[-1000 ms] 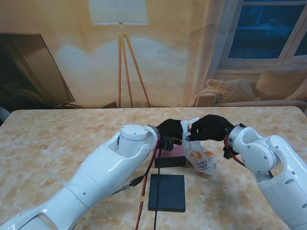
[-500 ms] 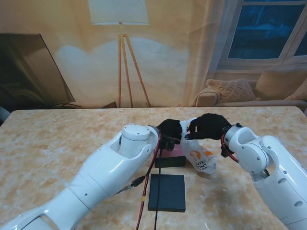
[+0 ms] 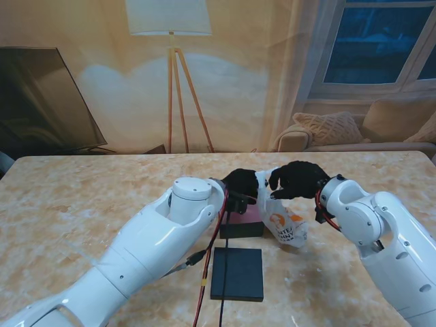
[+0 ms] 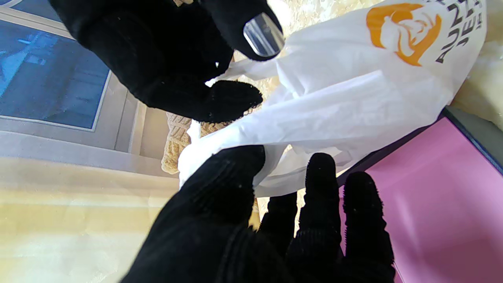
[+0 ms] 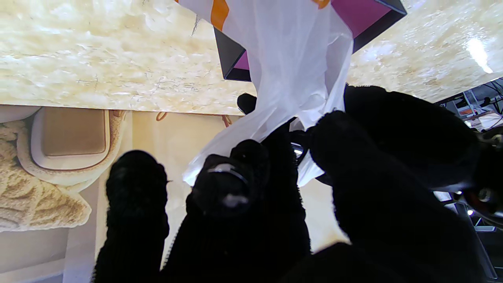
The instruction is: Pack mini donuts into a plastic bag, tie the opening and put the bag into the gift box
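A white plastic bag (image 3: pixel 283 225) with an orange logo hangs just right of the open gift box (image 3: pixel 242 219), its bottom near the table. My left hand (image 3: pixel 242 184) and right hand (image 3: pixel 297 180), both in black gloves, meet at the bag's top and the right one pinches a strip of its mouth. In the left wrist view my left hand (image 4: pixel 275 224) presses its thumb on a twisted strip of the bag (image 4: pixel 353 98), over the box's pink inside (image 4: pixel 432 204). In the right wrist view my right hand (image 5: pixel 275 196) grips the bag (image 5: pixel 290 59). No donuts show through the bag.
The box's flat black lid (image 3: pixel 237 273) lies on the marble table (image 3: pixel 82 204), nearer to me than the box. A red and black cable (image 3: pixel 212 252) runs along my left forearm beside the lid.
My right forearm has shifted slightly; both hands stay at the bag's top and the bag hangs in the same place.
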